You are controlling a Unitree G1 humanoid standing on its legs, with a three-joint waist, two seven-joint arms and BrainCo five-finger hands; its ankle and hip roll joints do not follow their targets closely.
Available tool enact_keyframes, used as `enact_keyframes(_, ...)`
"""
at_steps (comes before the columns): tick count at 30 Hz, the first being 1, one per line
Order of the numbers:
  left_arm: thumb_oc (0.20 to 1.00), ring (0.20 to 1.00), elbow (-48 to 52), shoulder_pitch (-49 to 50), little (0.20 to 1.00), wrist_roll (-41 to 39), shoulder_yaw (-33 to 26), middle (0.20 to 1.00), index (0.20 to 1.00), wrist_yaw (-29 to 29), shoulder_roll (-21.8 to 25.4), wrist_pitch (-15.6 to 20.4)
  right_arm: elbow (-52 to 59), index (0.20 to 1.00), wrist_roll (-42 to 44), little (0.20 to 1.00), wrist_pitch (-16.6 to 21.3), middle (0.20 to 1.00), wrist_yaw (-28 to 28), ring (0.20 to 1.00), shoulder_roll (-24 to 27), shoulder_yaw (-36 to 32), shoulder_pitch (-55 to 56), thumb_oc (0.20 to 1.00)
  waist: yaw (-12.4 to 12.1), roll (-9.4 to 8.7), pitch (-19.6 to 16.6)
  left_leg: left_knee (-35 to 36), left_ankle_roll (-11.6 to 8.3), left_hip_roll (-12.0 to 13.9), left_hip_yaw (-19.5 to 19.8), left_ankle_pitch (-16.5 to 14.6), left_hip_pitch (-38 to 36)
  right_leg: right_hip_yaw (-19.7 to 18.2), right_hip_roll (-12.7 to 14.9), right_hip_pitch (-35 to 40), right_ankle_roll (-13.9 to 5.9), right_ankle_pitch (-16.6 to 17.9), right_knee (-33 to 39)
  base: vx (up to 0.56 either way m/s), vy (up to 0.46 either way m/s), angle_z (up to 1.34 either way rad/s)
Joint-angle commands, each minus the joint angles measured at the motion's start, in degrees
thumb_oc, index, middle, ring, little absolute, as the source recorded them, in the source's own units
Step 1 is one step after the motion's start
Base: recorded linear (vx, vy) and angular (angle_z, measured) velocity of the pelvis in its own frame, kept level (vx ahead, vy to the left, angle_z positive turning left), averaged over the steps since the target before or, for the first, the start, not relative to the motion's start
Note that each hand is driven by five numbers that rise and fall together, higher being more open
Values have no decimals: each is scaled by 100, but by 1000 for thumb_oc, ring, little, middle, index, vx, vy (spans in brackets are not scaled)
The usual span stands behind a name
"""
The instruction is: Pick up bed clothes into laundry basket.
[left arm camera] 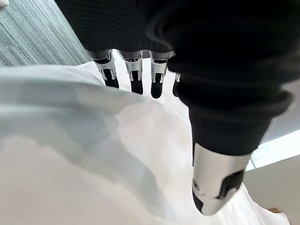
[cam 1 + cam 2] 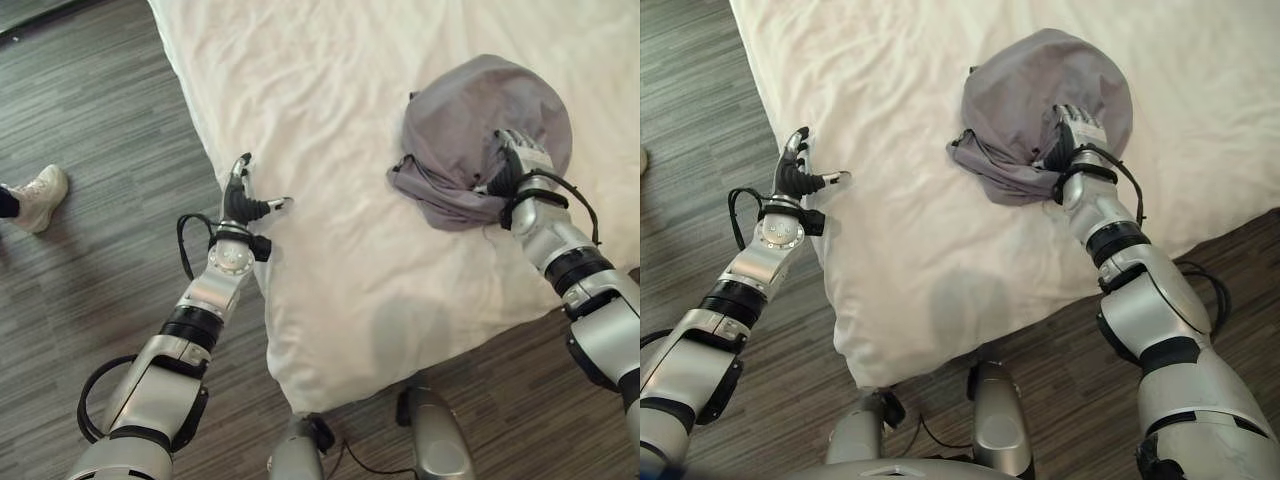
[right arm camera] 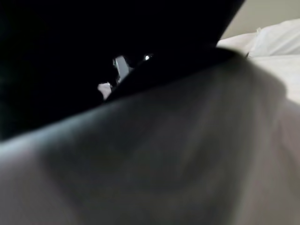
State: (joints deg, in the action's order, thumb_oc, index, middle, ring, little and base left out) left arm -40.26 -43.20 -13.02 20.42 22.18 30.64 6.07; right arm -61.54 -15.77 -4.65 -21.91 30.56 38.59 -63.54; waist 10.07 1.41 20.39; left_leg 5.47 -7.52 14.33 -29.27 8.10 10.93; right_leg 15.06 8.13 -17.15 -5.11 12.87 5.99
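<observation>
Grey bed clothes [image 2: 470, 130], bunched in a mound on the white bed [image 2: 330, 120], approx. 1 o'clock in the head views. My right hand [image 2: 520, 160] rests on the mound's near side, fingers pressed into the cloth; grip state can't be told. My left hand [image 2: 240, 198] at approx. 9 o'clock, over the bed's edge, fingers straight and spread wide, holding nothing. Person's shoe [image 2: 40, 198] on the wood floor [image 2: 100, 120], far left.

Grey garment [image 2: 470, 130] bunched in rounded heap on white bed sheet [image 2: 330, 120], folds seemingly trailing left.
</observation>
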Motion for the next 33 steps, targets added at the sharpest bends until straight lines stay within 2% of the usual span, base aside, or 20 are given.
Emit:
enact_keyframes(1, 1000, 1000, -453, -1158, 1000, -130, 315, 1000, 1000, 64, 19, 261, -549, 1000, 380, 1000, 68, 1000, -169, 1000, -214, -11, -745, 1000, -102, 160, 193, -47, -706, 658, 28, 240, -151, -167, 347, -64, -666, -604, -99, -22, -40, -5)
enact_keyframes(2, 1000, 1000, -546, -1263, 1000, -118, 371, 1000, 1000, 79, -42, 249, -638, 1000, 407, 1000, 64, 1000, -162, 1000, -328, 19, -735, 1000, -106, 156, 202, -47, -705, 666, 48, 239, -126, -187, 332, -85, -665, -605, -99, -23, -37, -6)
enact_keyframes(3, 1000, 1000, -627, -1350, 1000, -121, 424, 1000, 1000, 98, -101, 246, -717, 200, 410, 200, 69, 200, -143, 200, -416, 59, -735, 200, -123, 145, 215, -47, -703, 667, 84, 234, -105, -207, 314, -110, -659, -607, -99, -19, -39, -5)
enact_keyframes(9, 1000, 1000, -879, -1686, 1000, -102, 589, 1000, 1000, 225, -287, 255, -876, 200, 499, 200, 114, 200, -91, 200, -605, 195, -854, 200, -243, -23, 187, -47, -644, 511, 507, 28, -144, -355, 213, -95, -653, -655, -99, -19, -29, -2)
enact_keyframes(10, 1000, 1000, -901, -1721, 1000, -108, 607, 1000, 1000, 256, -293, 257, -848, 200, 553, 200, 127, 200, -77, 200, -588, 199, -920, 200, -267, -120, 206, -47, -554, 438, 575, 72, -126, -371, 209, -132, -607, -544, -99, -83, -28, -3)
enact_keyframes(11, 1000, 1000, -891, -1741, 1000, -131, 602, 1000, 1000, 282, -293, 263, -811, 200, 598, 200, 129, 200, -82, 200, -564, 208, -955, 200, -312, -197, 202, -47, -504, 326, 761, -22, -178, -434, 200, -121, -621, -554, -99, -49, 10, -4)
enact_keyframes(12, 1000, 1000, -772, -1763, 1000, -216, 538, 1000, 1000, 310, -202, 280, -660, 200, 717, 200, 141, 200, -59, 200, -511, 235, -1043, 200, -512, -409, 227, -170, -360, -46, 1507, -377, -237, -674, 142, -72, -613, -567, -99, 26, 38, -20)
enact_keyframes(13, 1000, 1000, -771, -1766, 1000, -216, 539, 1000, 1000, 310, -199, 279, -659, 200, 718, 200, 139, 200, -58, 200, -512, 232, -1046, 200, -507, -421, 223, -182, -353, -59, 1510, -370, -215, -677, 156, -87, -613, -556, -99, 34, 86, -38)
enact_keyframes(14, 1000, 1000, -735, -1710, 1000, -256, 451, 1000, 1000, 348, -153, 293, -536, 200, 817, 200, 170, 200, -43, 200, -478, 226, -1061, 200, -678, -496, 212, -294, -247, -319, 2104, -623, -187, -818, 92, -34, -602, -579, -99, 18, 56, -50)
enact_keyframes(15, 1000, 1000, -692, -1675, 1000, -312, 421, 1000, 1000, 337, -130, 305, -516, 200, 882, 200, 172, 200, -37, 200, -468, 191, -1029, 200, -759, -526, 194, -327, -157, -456, 2467, -762, -207, -884, 63, 26, -560, -594, -99, 31, 56, -91)
enact_keyframes(16, 1000, 1000, -649, -1677, 1000, -372, 400, 1000, 1000, 358, -109, 334, -481, 200, 1011, 200, 199, 200, -37, 200, -412, 104, -1035, 200, -838, -574, 116, -234, -110, -569, 2735, -804, -300, -930, 10, 102, -520, -614, -99, 18, 19, -86)
enact_keyframes(17, 1000, 1000, -559, -1712, 1000, -465, 392, 1000, 1000, 362, -65, 368, -419, 200, 1144, 200, 209, 200, -63, 200, -344, -27, -1024, 200, -867, -618, 29, -123, -64, -641, 2811, -786, -383, -919, 15, 155, -502, -618, -99, 39, 28, -68)
enact_keyframes(22, 1000, 1000, -63, -1567, 1000, -488, 254, 1000, 1000, 411, 169, 346, 357, 200, 1377, 200, 175, 200, -186, 200, 64, -611, -496, 200, -680, -845, -431, -47, -2, -722, 2559, -886, -776, -760, 197, 506, -554, -587, -99, 45, 129, 23)
enact_keyframes(24, 1000, 1000, 230, -1273, 1000, -448, 57, 1000, 1000, 424, 340, 325, 802, 200, 1372, 200, 155, 200, -227, 200, 238, -920, -122, 200, -604, -977, -587, -47, 60, -785, 2451, -969, -964, -760, 265, 648, -611, -547, -99, 49, 138, 21)
enact_keyframes(26, 1000, 1000, 428, -1101, 1000, -416, -32, 1000, 1000, 413, 423, 330, 1038, 200, 1384, 200, 166, 200, -247, 200, 302, -1083, 60, 200, -569, -1029, -656, -47, 92, -804, 2379, -1013, -1072, -772, 294, 716, -641, -528, -99, 37, 145, -3)
enact_keyframes(27, 1000, 1000, 672, -834, 1000, -317, -191, 1000, 1000, 420, 536, 305, 1406, 200, 1339, 200, 183, 200, -285, 200, 371, -1345, 392, 200, -506, -1125, -778, -47, 151, -843, 2273, -1100, -1238, -784, 327, 816, -693, -486, -99, 43, 175, -5)
enact_keyframes(28, 1000, 1000, 692, -809, 1000, -312, -193, 1000, 1000, 422, 538, 296, 1431, 200, 1331, 200, 172, 200, -284, 200, 368, -1356, 422, 200, -515, -1133, -780, -47, 153, -846, 2265, -1104, -1253, -792, 329, 826, -696, -488, -99, 52, 223, -15)
enact_keyframes(30, 1000, 1000, 1039, -433, 1000, -168, -423, 1000, 1000, 393, 656, 227, 1943, 200, 1167, 200, 164, 200, -333, 200, 450, -1712, 943, 200, -428, -1260, -932, -47, 257, -948, 2147, -1226, -1518, -883, 358, 939, -773, -391, -99, 28, 198, -33)
enact_keyframes(33, 1000, 1000, 1424, -77, 1000, -47, -594, 1000, 1000, 334, 759, 176, 2323, 200, 1161, 200, 168, 200, -291, 200, 623, -2181, 1601, 200, -327, -1392, -1056, -47, 299, -1001, 2040, -1279, -1685, -894, 419, 1070, -850, -275, -99, 4, 152, -36)
